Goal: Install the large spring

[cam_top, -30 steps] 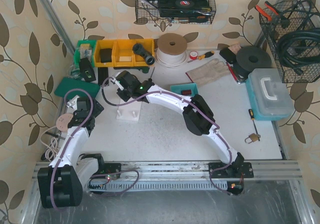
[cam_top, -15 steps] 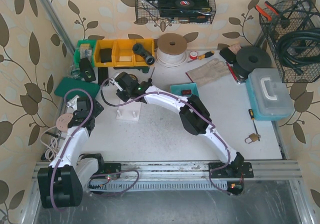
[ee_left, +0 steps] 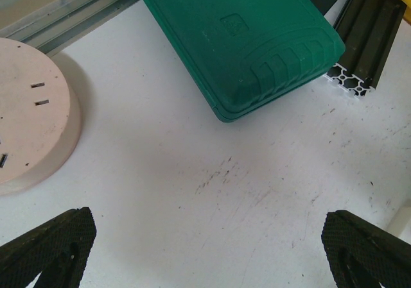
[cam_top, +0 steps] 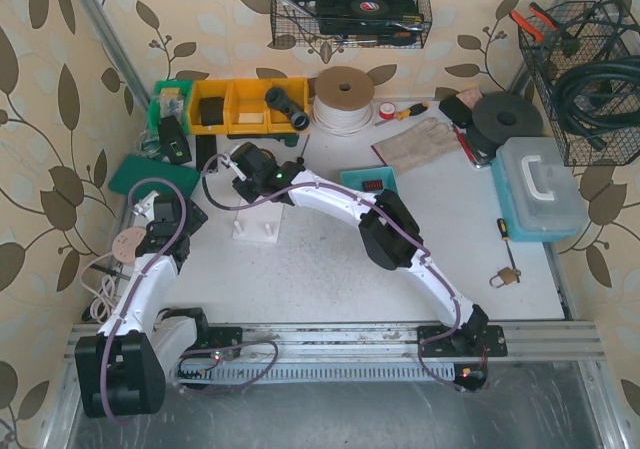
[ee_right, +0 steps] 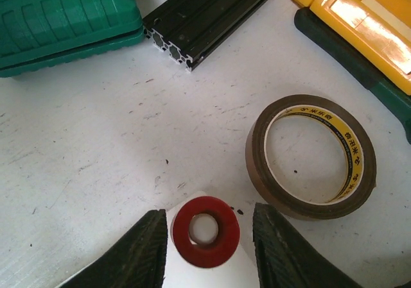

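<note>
In the right wrist view the large spring is red and seen end-on as a ring, standing over a post of a white base. My right gripper straddles it, open, with a slim gap at the left finger and a wider one at the right. From above, the right gripper hangs over the white base and hides the spring. My left gripper is wide open over bare table, holding nothing; from above the left gripper sits at the left edge.
A brown tape roll lies just right of the spring. Beyond it are a black aluminium rail, a green case and yellow bins. A pink disc lies left of the left gripper.
The right jaws have widened and come off the red spring, which stays on its post. The right arm shifted slightly. The left arm has not moved.
</note>
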Controlling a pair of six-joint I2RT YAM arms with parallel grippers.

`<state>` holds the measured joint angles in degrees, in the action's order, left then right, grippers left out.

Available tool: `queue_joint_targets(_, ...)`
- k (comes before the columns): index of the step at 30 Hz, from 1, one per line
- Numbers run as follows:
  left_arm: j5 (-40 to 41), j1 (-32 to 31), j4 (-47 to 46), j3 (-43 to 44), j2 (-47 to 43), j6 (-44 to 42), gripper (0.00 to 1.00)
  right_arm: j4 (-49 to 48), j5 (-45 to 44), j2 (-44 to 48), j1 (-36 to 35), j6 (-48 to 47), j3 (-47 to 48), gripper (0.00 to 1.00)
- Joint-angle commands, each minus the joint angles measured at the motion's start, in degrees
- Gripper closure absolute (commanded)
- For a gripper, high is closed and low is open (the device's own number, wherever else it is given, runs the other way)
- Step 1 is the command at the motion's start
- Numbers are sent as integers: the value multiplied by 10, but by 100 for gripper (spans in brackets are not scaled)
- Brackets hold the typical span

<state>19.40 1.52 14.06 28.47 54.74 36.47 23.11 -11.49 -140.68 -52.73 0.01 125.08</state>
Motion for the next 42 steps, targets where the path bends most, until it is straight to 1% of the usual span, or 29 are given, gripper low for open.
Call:
queue_joint_targets(1, 5, 3, -9, 1, -10, -6, 2, 11, 15, 10, 2, 13, 26, 59)
queue_joint_targets(4, -6, 3, -12, 2, -10, -12, 2, 19, 19, 31, 2, 17, 23, 55)
queue_joint_targets(7, -39, 3, -28, -3, -12, -32, 2, 26, 15, 72, 3, 24, -6, 54)
queue_joint_targets(11, -93, 3, -55, -6, -11, -64, 3, 1, 5, 167, 11, 36, -116, 54)
queue_joint_targets(14, -160, 3, -93, -11, -7, -88, 4, -19, -5, 245, 23, 43, -207, 54)
queue_joint_targets(18, -235, -2, -140, -15, 4, -96, 5, -23, -26, 337, 51, 52, -311, 55)
queue_joint_targets(22, -253, -30, -147, -6, 16, -111, 5, -18, -26, 418, 93, 69, -395, 56)
queue_joint_targets(26, -258, -79, -152, 7, 18, -140, 5, -15, -24, 474, 132, 88, -464, 60)
queue_joint_targets(31, -259, -126, -135, 22, 13, -170, 5, 12, -31, 498, 183, 96, -507, 68)
queue_joint_targets(34, -252, -144, -125, 23, 3, -184, 4, 24, -5, 494, 220, 101, -524, 71)
queue_joint_targets(37, -241, -160, -113, 22, -5, -195, 4, 38, 9, 476, 246, 89, -532, 71)
queue_joint_targets(42, -210, -179, -104, 11, -8, -202, 4, 89, 29, 442, 269, 62, -522, 62)
